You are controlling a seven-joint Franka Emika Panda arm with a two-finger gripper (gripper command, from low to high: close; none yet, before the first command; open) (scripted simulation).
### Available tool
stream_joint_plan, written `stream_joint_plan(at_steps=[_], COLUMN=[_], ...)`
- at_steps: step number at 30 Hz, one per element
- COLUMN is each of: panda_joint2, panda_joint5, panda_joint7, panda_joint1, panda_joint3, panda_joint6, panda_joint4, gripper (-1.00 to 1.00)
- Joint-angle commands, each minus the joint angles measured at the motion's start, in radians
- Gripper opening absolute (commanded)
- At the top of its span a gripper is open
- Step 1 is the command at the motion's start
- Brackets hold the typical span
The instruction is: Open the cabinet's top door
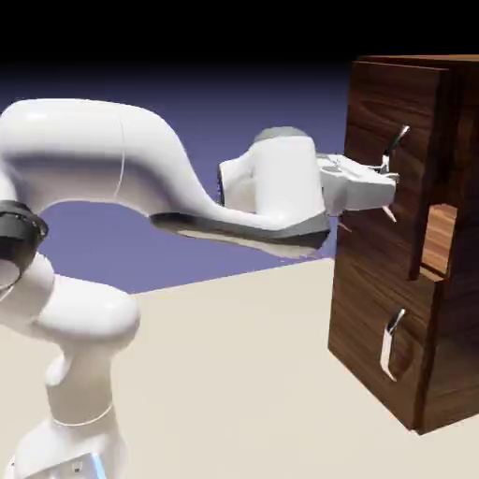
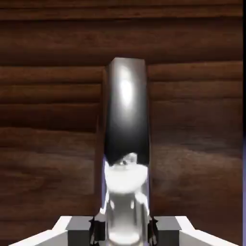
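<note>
The cabinet [image 1: 449,374] is a tall dark wood box at the exterior view's right. Its top door [image 1: 374,103] carries a long silver handle [image 1: 400,138] that runs down behind my hand. My gripper [image 1: 385,178] is against the door at the handle's middle. In the hand view the silver handle [image 2: 126,125] rises large and shiny between my two grey fingertips [image 2: 79,226], with the door's wood grain [image 2: 48,120] filling the rest. The jaws are shut on the bar. A strip of lighter inner wood [image 1: 438,236] shows beside the door's lower right edge.
The lower door [image 1: 365,327] with its shorter silver handle [image 1: 391,341] sits under my hand. My white arm [image 1: 140,178] stretches across from the lower left above the pale table [image 1: 234,374].
</note>
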Motion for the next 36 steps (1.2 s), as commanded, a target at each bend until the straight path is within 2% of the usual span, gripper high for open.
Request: stream_joint_plan(at_steps=[1, 17, 27, 36], panda_joint2=[0.004, -0.007, -0.080, 0.024], panda_joint5=[0.026, 0.465, 0.899, 1.236], panda_joint7=[0.000, -0.031, -0.179, -0.198], panda_joint1=[-0.036, -0.543, -0.555, -0.540], panda_joint3=[0.035, 0.612, 0.909, 1.194], panda_joint6=[-0.018, -0.210, -0.562, -0.953], panda_joint4=[-0.021, -0.247, -0.338, -0.252], gripper=[-1.00, -1.00, -1.00, -1.00])
